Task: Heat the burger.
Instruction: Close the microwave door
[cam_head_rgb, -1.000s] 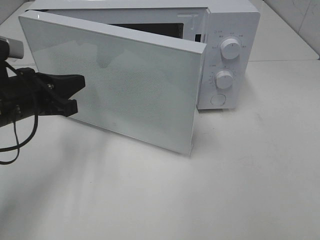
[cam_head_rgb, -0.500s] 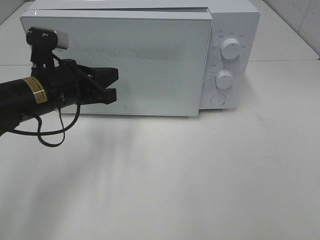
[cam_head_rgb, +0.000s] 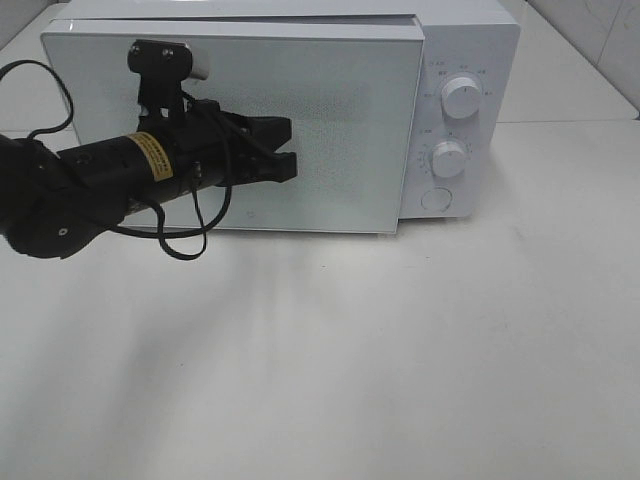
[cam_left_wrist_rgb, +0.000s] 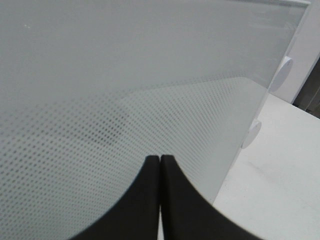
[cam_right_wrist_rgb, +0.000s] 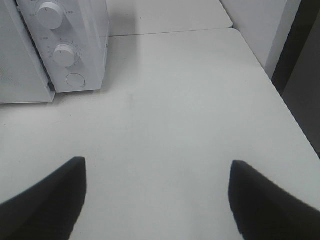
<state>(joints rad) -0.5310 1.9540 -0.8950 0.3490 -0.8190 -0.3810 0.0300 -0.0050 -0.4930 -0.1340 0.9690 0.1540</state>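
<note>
The burger is out of view. The white microwave (cam_head_rgb: 465, 60) stands at the back of the table, and its frosted glass door (cam_head_rgb: 340, 130) lies flat against the front, shut or very nearly so. My left gripper (cam_head_rgb: 290, 152) is shut with nothing in it, its tips at the middle of the door. In the left wrist view the two black fingertips (cam_left_wrist_rgb: 160, 159) are pressed together right at the dotted glass (cam_left_wrist_rgb: 125, 75). My right gripper (cam_right_wrist_rgb: 156, 167) is open and empty over bare table to the right of the microwave; it is outside the exterior high view.
The microwave's control panel carries an upper knob (cam_head_rgb: 461, 97), a lower knob (cam_head_rgb: 449, 158) and a round button (cam_head_rgb: 436, 199). The white table (cam_head_rgb: 400, 360) stretches in front. Its right edge (cam_right_wrist_rgb: 280, 95) shows in the right wrist view.
The microwave door has swung from partly open to flat against the front. My left arm has moved right across the door, its shut tips following the glass. The right gripper has not moved.
</note>
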